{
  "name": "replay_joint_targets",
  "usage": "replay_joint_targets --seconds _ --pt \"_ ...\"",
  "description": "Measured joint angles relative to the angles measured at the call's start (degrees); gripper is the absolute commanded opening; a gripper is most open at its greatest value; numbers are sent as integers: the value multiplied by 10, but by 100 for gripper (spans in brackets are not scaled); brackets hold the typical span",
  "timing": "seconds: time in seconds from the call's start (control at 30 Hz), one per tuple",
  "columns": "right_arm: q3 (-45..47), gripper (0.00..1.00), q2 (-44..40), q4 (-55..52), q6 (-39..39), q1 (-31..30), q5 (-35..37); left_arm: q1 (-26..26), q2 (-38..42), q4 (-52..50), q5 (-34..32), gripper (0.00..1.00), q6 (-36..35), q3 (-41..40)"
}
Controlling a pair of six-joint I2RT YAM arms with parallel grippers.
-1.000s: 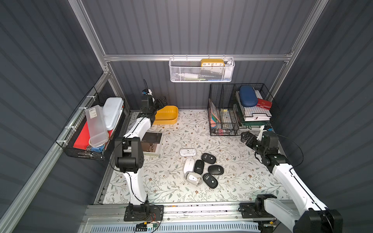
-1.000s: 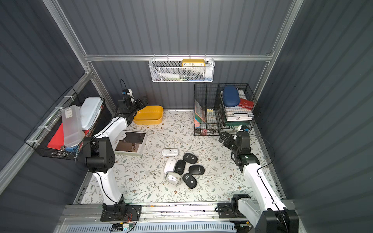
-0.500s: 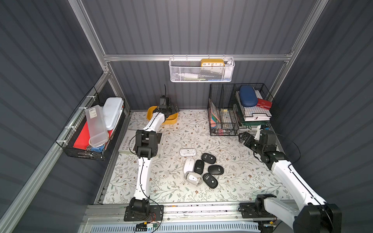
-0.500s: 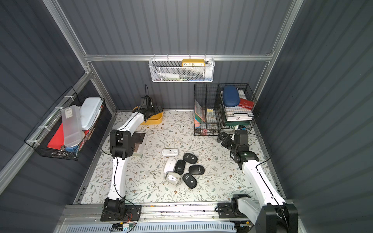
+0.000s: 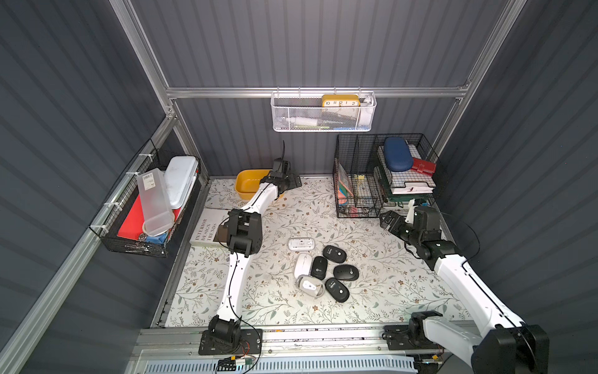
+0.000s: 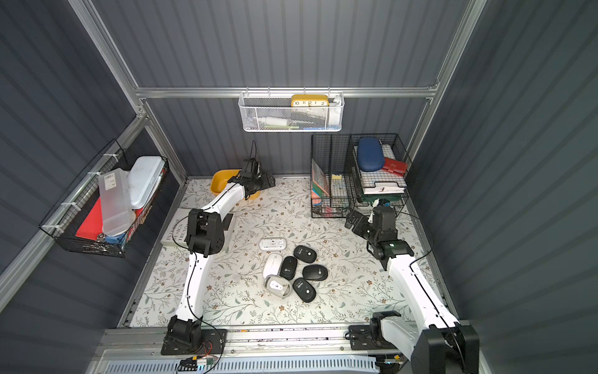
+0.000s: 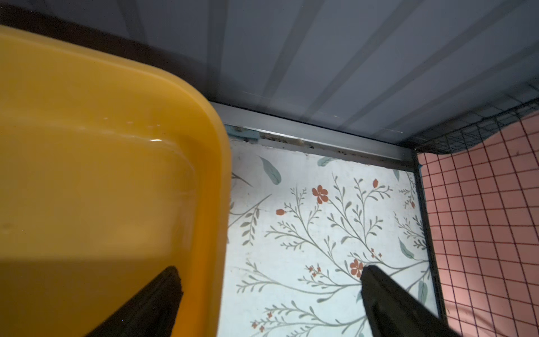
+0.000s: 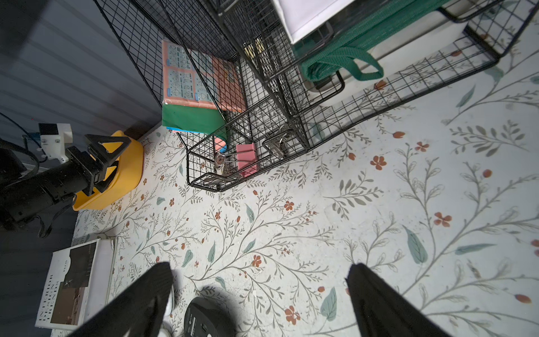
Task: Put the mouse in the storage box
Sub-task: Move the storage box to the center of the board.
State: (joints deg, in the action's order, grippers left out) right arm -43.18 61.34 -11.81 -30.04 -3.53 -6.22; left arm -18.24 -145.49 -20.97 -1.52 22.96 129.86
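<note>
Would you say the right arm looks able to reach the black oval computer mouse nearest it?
Likely yes: the right gripper is open over bare floral mat, and nothing stands between it and the black oval computer mouse.

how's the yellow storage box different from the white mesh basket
The storage box is solid yellow plastic; the mesh basket is white wire mesh. The storage box sits on the table; the mesh basket hangs from the rail above. What shows of the storage box is empty; the mesh basket holds a yellow clock. Both are open-topped.
</note>
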Motion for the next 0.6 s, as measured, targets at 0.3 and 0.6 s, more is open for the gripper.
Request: replay_joint_targets --seconds 0.3,0.6 --pt "0 97 5 -2 -3 -1 4 -14 0 -16 -9 99 -25 0" --pt "0 97 9 -3 -7 -1 11 -36 0 -30 -12 99 -46 -45"
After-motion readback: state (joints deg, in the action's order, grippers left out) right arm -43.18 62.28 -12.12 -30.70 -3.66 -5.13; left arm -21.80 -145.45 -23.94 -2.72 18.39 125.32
